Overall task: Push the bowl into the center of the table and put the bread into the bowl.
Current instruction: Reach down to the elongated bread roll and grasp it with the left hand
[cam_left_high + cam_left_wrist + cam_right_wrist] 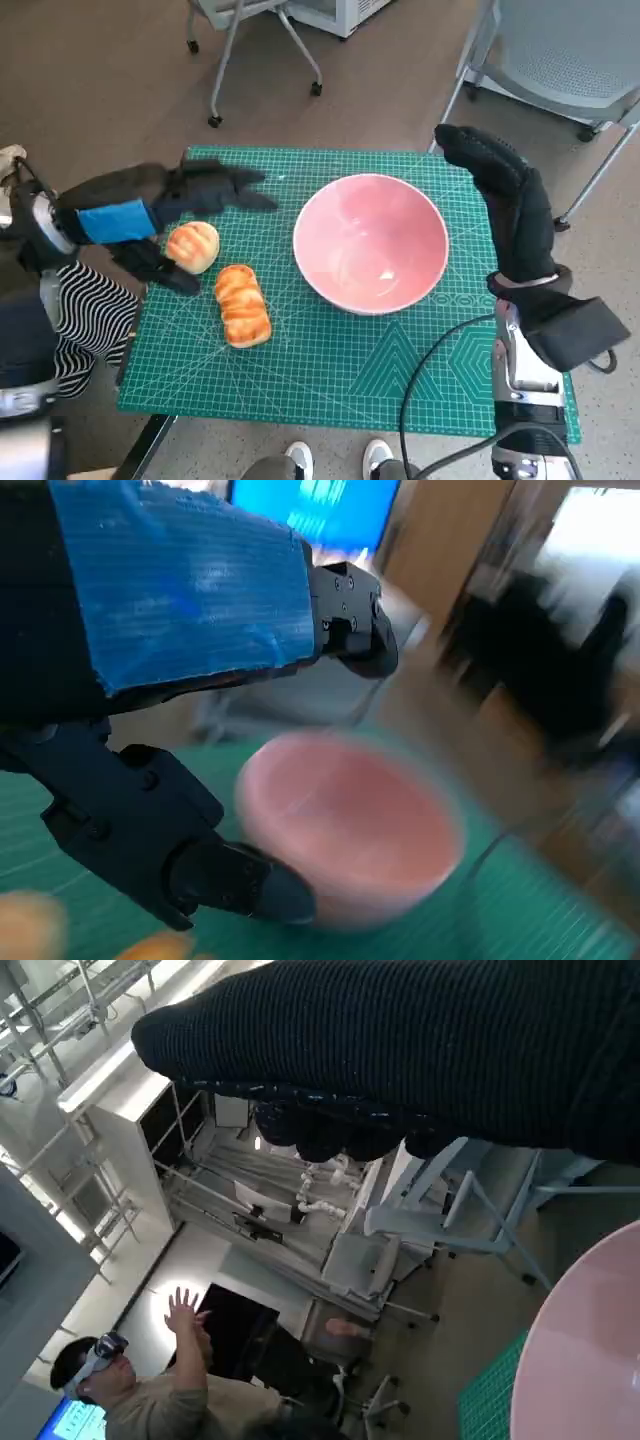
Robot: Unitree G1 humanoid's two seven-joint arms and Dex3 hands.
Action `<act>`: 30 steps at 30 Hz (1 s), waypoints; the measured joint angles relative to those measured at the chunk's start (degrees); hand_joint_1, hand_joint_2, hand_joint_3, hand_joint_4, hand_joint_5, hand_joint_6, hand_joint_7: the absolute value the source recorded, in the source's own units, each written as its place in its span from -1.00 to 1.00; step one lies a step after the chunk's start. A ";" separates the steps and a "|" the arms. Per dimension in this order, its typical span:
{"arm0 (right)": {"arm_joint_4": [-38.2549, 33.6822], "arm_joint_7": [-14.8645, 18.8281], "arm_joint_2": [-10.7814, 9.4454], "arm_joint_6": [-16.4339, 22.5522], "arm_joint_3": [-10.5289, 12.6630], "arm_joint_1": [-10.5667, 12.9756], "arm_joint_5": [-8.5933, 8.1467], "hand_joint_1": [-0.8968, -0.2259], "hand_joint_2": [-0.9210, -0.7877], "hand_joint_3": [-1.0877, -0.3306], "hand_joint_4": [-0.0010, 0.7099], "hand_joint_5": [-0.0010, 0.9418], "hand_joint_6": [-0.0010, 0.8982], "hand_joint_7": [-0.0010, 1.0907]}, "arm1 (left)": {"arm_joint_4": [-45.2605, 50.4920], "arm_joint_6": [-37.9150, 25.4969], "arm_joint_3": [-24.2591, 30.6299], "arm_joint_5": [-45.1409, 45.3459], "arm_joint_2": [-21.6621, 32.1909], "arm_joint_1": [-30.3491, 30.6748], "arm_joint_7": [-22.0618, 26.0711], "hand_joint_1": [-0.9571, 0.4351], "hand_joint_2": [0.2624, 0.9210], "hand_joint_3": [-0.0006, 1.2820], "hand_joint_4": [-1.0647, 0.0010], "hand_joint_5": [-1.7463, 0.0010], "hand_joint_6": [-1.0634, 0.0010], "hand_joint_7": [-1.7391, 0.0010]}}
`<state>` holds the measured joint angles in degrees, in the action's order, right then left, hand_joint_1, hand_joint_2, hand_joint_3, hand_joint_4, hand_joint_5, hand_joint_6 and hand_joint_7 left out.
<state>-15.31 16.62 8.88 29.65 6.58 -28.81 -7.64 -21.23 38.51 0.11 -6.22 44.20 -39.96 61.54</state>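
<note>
Fingers [235, 190] of the left hand [165, 215] are spread and hold nothing: the upper ones reach toward the bowl [371, 241] above the round bun [193, 246], and a lower one hovers above the mat beside that bun, on its side away from the bowl. Whether any of them touches the bun cannot be told from the head view. From the left wrist view the same hand [180, 680] shows its blue-taped back, with one black fingertip [265, 890] low in front of the blurred pink bowl [350, 825] and another raised above it.

On the right side of the bowl, the right hand [505, 205] stands upright in its black glove, just beside the rim, its fingers straight and together, grasping nothing. Contact with the rim cannot be made out. In the right wrist view the glove [420, 1050] is a dark band and the bowl's rim [580, 1360] curves in at one corner.

The bowl sits on the green mat [330, 390], near its middle. A second, ridged loaf [243, 305] lies on the mat next to the bun, well apart from the bowl. Both breads are outside the bowl.

A person [150, 1390] with a raised hand shows in the right wrist view. Grey chairs [560, 50] stand on the floor beyond the bowl.
</note>
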 measured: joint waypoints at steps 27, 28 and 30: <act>-2.05 -0.42 -0.11 0.81 -0.05 0.01 -0.18 -0.40 -1.00 -0.19 -0.50 -0.99 -0.98 0.09 | -6.70 4.25 -11.90 15.79 -0.96 -0.22 -4.41 0.19 0.31 -0.99 0.37 1.00 0.14 0.97; -2.13 -0.42 -0.10 0.84 -0.05 0.01 -0.21 -0.40 -1.00 -0.19 -0.50 -0.99 -0.98 0.09 | -8.13 5.23 -12.41 17.04 -1.54 -0.36 -5.74 0.19 0.31 -0.99 0.38 1.00 0.14 0.98; -2.20 -0.41 -0.10 0.92 -0.06 0.02 -0.23 -0.40 -1.00 -0.19 -0.50 -0.99 -0.98 0.09 | -11.05 7.13 -13.45 19.39 -2.59 -0.56 -8.28 0.17 0.32 -0.99 0.37 1.00 0.14 0.98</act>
<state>-17.51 16.21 8.78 30.57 6.53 -28.78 -7.87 -32.28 45.64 -13.34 13.17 41.60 -40.52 53.26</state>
